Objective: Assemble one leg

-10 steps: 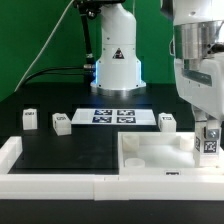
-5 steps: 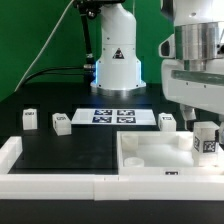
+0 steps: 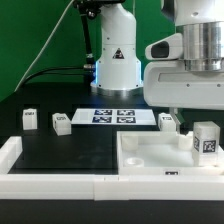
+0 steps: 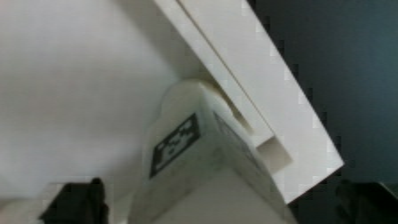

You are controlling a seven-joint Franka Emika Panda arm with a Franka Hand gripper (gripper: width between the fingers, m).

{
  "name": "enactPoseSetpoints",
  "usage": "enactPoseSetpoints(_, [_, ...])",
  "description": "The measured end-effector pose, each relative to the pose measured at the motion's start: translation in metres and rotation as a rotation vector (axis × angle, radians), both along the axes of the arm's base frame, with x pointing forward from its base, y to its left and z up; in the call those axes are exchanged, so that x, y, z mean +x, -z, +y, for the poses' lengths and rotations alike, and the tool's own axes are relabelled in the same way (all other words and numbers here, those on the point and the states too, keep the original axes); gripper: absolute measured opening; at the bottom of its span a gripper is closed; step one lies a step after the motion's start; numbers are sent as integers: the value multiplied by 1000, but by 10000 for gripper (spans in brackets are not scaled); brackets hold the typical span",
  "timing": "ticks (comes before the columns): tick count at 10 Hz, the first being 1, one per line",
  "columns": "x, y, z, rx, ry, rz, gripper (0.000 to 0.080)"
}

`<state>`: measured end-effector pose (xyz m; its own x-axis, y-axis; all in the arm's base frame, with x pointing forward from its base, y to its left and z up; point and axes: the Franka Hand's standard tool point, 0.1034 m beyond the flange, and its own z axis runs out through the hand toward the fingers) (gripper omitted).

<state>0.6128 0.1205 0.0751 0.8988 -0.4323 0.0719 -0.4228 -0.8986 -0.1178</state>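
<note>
One leg [image 3: 206, 139], a small white block with a black-and-white tag, stands in the near right corner of the large white tray [image 3: 150, 162] at the exterior view's right. My gripper [image 3: 196, 108] hangs just above this leg and is open. In the wrist view the same leg [image 4: 199, 150] leans against the tray's rim [image 4: 249, 70]. My gripper [image 4: 231, 205] has its dark fingers [image 4: 73, 203] spread wide on either side of the leg without touching it. Three more legs stand on the black table, two [image 3: 30, 120] [image 3: 62, 123] at the left and one [image 3: 167, 121] behind the tray.
The marker board [image 3: 112, 116] lies at the back middle, in front of the robot's white base [image 3: 117, 62]. A low white wall [image 3: 50, 186] runs along the table's front and left edges.
My gripper has let go of the leg in the tray's corner. The leg stays standing where it was.
</note>
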Motion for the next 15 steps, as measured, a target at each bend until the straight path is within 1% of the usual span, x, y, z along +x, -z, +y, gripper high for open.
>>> enactPoseSetpoints(1, [0,1,-2,-29,-166,-7,649])
enactPoseSetpoints(2, [1,2,-4,-52,-316,17,649])
enactPoseSetpoints(3, [6,1,-5,-69,-397,23,649])
enactPoseSetpoints(4, [7,1,-8,-93,-529,15,649])
enactPoseSetpoints(5, [7,2,-11,-106,-619,12,649])
enactPoseSetpoints(6, [7,2,-12,-105,-606,13,649])
enactPoseSetpoints(8, [7,2,-12,-105,-606,13,383])
enactPoseSetpoints(9, [7,2,-12,-105,-606,13,383])
enactPoseSetpoints(10, [7,2,-12,-104,-595,14,290])
enactPoseSetpoints(12, [7,2,-12,-101,-560,16,291])
enactPoseSetpoints(13, [7,2,-12,-92,-474,17,291])
enactPoseSetpoints(15, [7,2,-11,-59,-140,4,291])
